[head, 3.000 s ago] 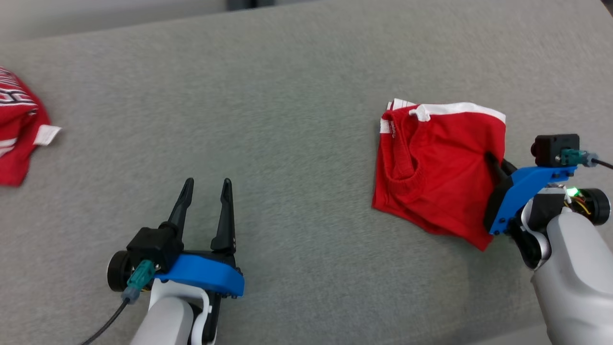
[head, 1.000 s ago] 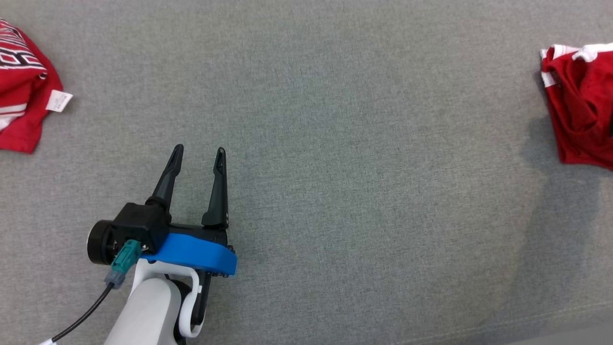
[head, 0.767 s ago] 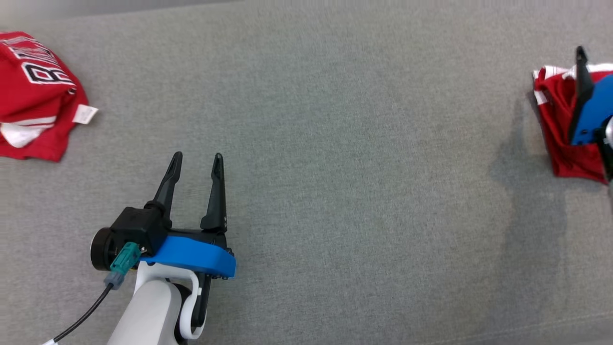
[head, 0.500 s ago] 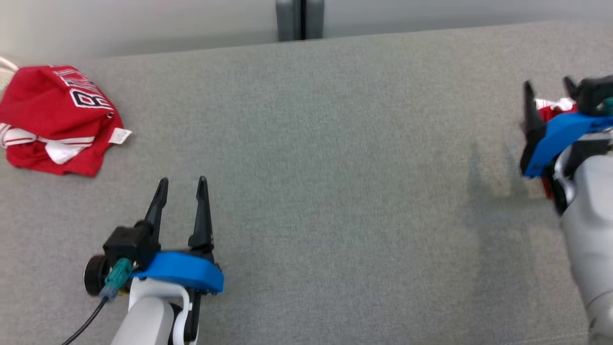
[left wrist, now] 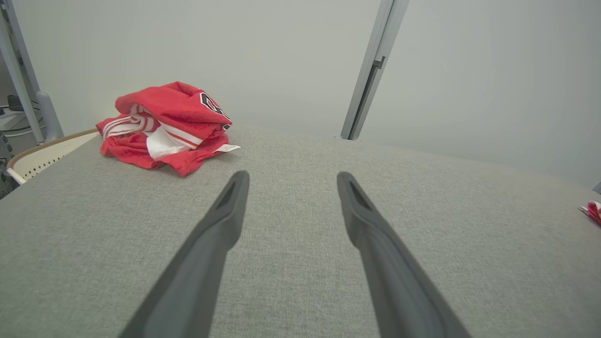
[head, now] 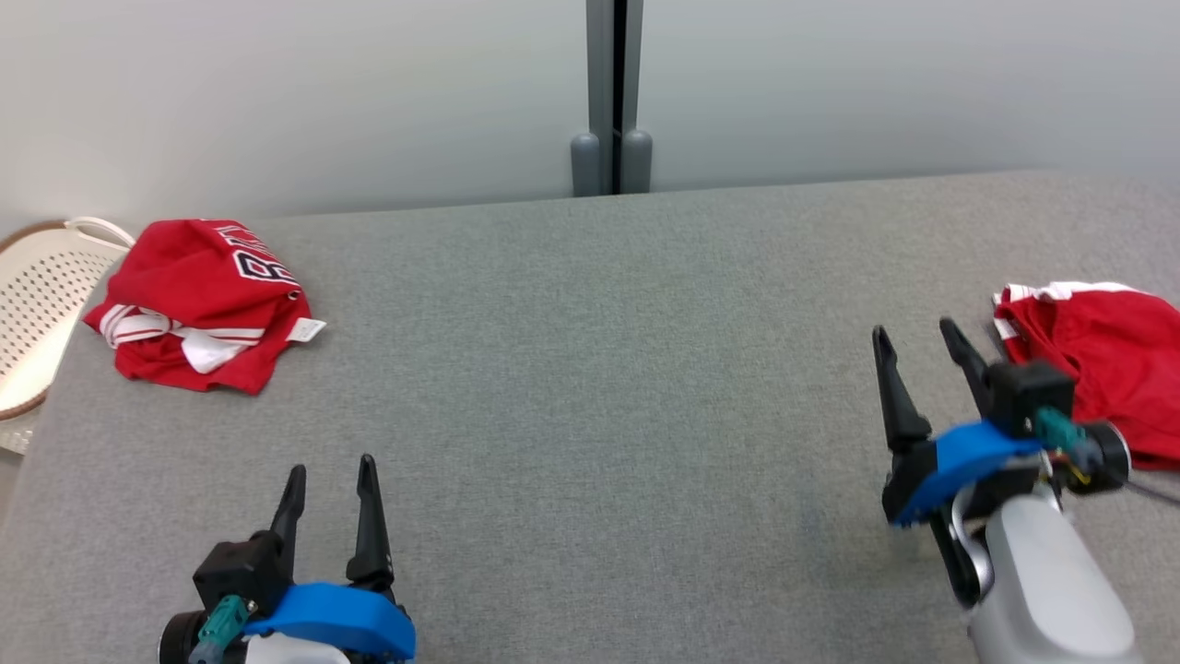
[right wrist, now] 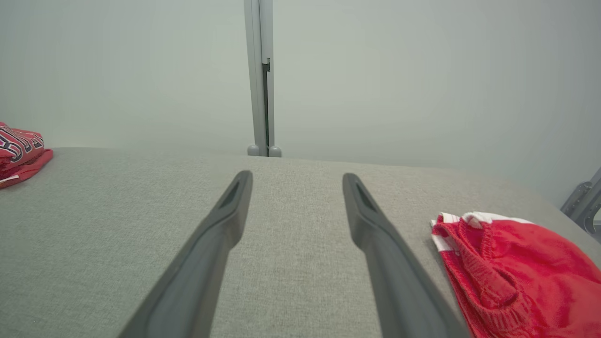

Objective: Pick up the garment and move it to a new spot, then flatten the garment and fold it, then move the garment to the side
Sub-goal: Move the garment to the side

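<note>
garment [head: 198,304], crumpled, lies ahead and left of left fingers [head: 370,516], the nearer pair; both pairs gape empty.

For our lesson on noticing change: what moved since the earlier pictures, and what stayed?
The right pincer, earlier at the edge of the folded red garment, has drawn off leftward and stands open, clear of it. The head camera tilted up. The left pincer, open, moved too; the crumpled red garment stayed put.

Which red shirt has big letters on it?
The crumpled red jersey beside the white perforated basket, on the left. The folded red shirt by the right claw shows no letters.
</note>
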Robot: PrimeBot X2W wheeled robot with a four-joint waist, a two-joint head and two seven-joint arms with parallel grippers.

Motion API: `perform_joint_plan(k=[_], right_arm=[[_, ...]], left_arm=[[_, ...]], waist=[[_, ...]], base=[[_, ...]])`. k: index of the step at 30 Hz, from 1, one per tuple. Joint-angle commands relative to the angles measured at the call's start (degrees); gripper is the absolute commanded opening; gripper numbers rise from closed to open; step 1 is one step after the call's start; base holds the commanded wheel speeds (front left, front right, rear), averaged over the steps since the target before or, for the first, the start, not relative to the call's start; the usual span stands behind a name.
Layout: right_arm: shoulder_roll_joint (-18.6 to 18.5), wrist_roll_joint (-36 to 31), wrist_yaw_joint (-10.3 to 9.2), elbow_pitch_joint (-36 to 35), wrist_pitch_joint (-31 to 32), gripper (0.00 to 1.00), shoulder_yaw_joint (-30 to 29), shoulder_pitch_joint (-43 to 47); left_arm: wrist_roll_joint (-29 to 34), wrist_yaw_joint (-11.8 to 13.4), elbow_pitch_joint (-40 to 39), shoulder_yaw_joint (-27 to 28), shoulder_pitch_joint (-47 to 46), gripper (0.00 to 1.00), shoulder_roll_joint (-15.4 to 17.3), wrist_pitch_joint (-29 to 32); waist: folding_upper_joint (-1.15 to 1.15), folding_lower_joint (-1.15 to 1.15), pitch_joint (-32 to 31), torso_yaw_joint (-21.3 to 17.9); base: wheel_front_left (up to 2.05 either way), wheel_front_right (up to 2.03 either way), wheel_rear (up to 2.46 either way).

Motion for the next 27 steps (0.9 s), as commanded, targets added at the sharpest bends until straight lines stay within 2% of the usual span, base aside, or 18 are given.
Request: perform_joint_plan(k=[1,7,12,17,27], right_arm=[[0.19,-0.10,0.01,-0.86,-0.18,1.00,-0.08,1.34],[1.75,-1.21,0.01,-13.95,-0.19,1.00,-1.25,14.30],[1.79,4.13,0.01,-19.15,0.18,1.00,1.15,20.53],[1.82,6.50,0.01,-21.17,1.56,1.00,2.69,22.69],[1.81,6.89,0.01,-22.16,3.13,1.00,2.98,23.38]], left_arm=[[0.35,-0.13,-0.19,0.35,0.45,1.00,0.11,-0.27],[1.68,-0.74,-1.91,0.03,3.75,1.00,-0.68,-0.28],[2.17,-1.14,-2.82,-0.30,5.18,1.00,-1.06,-0.29],[1.80,-1.38,-2.52,0.24,5.48,1.00,-1.25,-0.29],[2.23,-1.84,-1.20,0.16,4.25,1.00,-1.05,-0.29]], waist=[[0.01,0.01,-0.21,0.06],[0.01,0.01,-2.05,1.21],[0.01,0.01,-2.82,1.33],[0.01,0.01,-3.05,0.98],[0.01,0.01,-3.06,0.91]], base=[[0.00,0.00,0.00],[0.00,0.00,0.00],[0.00,0.00,0.00],[0.00,0.00,0.00],[0.00,0.00,0.00]])
